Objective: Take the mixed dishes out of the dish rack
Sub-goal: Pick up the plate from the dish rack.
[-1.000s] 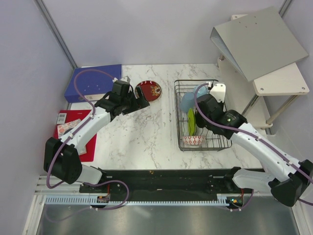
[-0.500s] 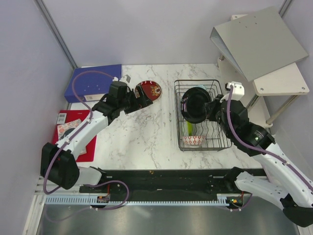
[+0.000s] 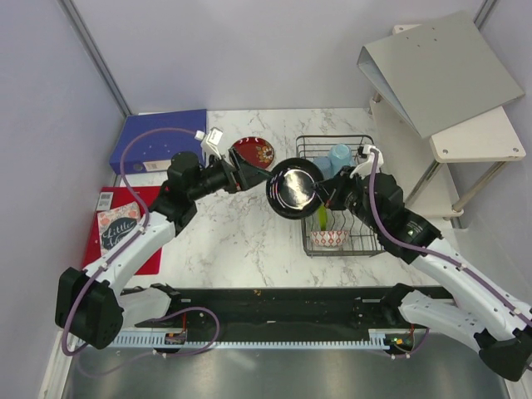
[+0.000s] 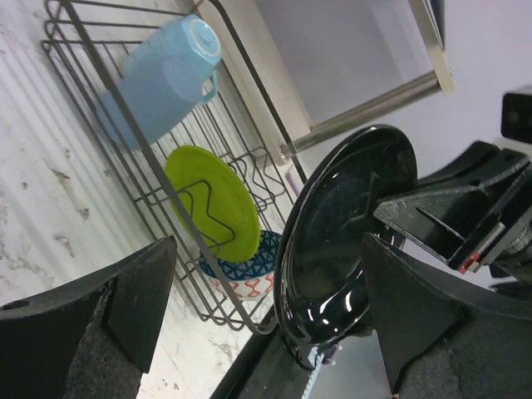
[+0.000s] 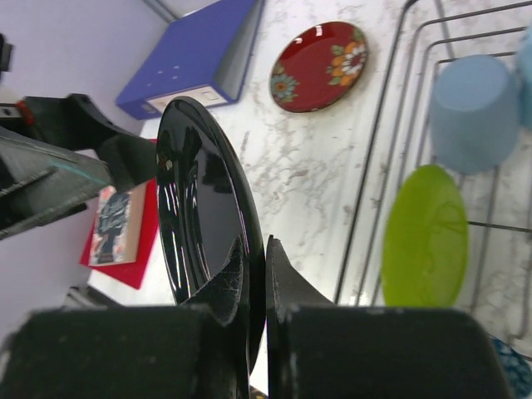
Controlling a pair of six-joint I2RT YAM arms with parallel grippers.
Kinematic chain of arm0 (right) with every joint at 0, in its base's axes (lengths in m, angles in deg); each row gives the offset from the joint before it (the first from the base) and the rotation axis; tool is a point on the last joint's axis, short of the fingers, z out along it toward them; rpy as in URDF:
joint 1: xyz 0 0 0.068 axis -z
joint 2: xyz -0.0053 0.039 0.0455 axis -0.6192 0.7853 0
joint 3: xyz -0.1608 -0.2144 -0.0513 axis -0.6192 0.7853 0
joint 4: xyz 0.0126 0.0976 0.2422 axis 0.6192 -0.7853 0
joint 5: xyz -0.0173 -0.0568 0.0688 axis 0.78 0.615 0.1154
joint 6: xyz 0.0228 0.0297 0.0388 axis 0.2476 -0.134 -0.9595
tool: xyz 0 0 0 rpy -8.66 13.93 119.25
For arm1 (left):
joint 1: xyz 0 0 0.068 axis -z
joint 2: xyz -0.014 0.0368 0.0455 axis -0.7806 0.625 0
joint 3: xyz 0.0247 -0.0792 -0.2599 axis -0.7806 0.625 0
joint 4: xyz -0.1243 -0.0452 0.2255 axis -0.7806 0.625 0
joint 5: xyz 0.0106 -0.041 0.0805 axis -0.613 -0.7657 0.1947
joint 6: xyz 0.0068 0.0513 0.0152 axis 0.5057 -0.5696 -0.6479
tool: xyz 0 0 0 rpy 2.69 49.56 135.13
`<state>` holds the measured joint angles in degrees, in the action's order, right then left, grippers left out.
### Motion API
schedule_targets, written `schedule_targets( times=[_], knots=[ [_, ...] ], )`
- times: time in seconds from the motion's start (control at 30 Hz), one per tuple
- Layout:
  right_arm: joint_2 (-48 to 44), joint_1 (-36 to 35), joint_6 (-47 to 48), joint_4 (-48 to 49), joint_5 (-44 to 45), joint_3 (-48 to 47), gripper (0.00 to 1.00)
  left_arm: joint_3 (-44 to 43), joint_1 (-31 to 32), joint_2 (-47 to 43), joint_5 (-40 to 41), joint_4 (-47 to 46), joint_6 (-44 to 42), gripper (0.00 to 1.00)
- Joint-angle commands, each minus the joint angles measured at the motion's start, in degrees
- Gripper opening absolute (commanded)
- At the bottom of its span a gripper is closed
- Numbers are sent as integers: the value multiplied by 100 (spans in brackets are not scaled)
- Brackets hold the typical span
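Handover step: your right gripper (image 5: 252, 253) pinches the black plate (image 3: 293, 188) above the tabletop, beside the dish rack's (image 3: 332, 138) left edge. Next, I judge, close your wide-open left gripper (image 3: 253, 176) on its rim.

Bright even light; soft shadows; glare on black plate (image 4: 332, 249); wrist-view foreground blurred.

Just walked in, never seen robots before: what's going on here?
A dish rack is being emptied. The right gripper is shut on the rim of a black plate, holding it tilted beside the rack. The left gripper is open and facing it, perhaps to take it. A red plate lies on the table; a green plate, blue cup and patterned bowl sit in the rack.
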<state>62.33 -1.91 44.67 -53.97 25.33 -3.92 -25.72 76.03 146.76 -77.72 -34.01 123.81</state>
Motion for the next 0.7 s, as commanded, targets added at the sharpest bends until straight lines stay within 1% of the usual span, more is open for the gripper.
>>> schedule_targets(
  times=[0.0, 0.1, 0.13, 0.17, 0.23, 0.27, 0.33, 0.37, 0.43, 0.47, 0.67],
  knots=[
    [144, 8, -384, 1316, -779, 125, 0, 151, 78, -71, -697, -826, 184, 97],
    [259, 35, -568, 1694, -1026, 230, 0, 213, 122, -124, -838, -923, 123, 96],
    [285, 43, -629, 2025, -1122, 265, 0, 213, 122, -133, -856, -923, 114, 95],
    [329, 61, -656, 2098, -1306, 292, 0, 239, 122, -141, -865, -923, 96, 92],
    [399, 70, -691, 2152, -1377, 274, 0, 265, 131, -159, -891, -931, 43, 87],
    [452, 79, -700, 2152, -1386, 265, 0, 283, 131, -185, -900, -931, 35, 76],
    [461, 96, -718, 2152, -1369, 300, 0, 300, 131, -203, -891, -931, 8, 60],
    [444, 122, -727, 2152, -1360, 335, 0, 318, 131, -203, -900, -940, -9, 41],
    [426, 149, -744, 2143, -1360, 379, 0, 344, 131, -212, -891, -931, -80, 17],
    [408, 175, -744, 2143, -1378, 414, 0, 362, 131, -229, -874, -931, -97, 2],
    [364, 211, -604, 1950, -1229, 433, 0, 467, 122, -282, -663, -923, -124, 2]
  ],
)
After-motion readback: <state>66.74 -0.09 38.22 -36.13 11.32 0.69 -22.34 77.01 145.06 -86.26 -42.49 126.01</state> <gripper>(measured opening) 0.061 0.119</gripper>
